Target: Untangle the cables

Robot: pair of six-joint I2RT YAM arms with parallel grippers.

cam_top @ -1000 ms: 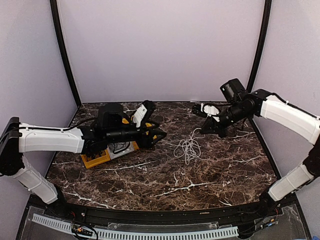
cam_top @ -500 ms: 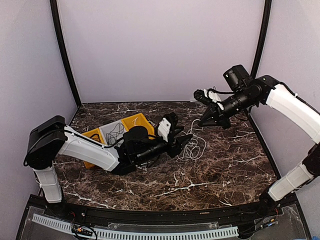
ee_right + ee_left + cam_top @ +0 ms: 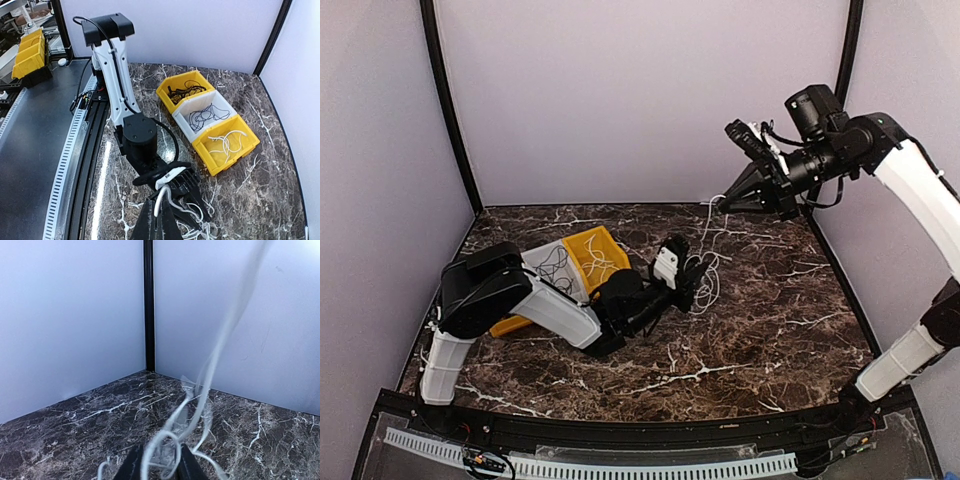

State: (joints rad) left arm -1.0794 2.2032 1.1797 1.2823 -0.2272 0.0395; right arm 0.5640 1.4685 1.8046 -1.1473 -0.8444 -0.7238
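A small tangle of white cables (image 3: pixel 708 272) lies on the marble table right of centre. My right gripper (image 3: pixel 723 204) is raised high near the back right and is shut on one white cable (image 3: pixel 159 202), which runs taut down to the tangle. My left gripper (image 3: pixel 697 276) hovers over the table at the tangle. In the left wrist view its fingers (image 3: pixel 187 467) stand a little apart with white loops (image 3: pixel 172 450) between them, and the pulled strand (image 3: pixel 220 340) rises up out of frame.
Three bins stand in a row at the left: a yellow one (image 3: pixel 215 156) holding white cables, a white one (image 3: pixel 186 126) with thin dark cables, and a yellow one (image 3: pixel 162 92) with black cables. The left arm is stretched out over the middle of the table.
My left gripper swung right from the bins to the tangle. My right gripper rose up with the white cable, stretching it above the tangle.
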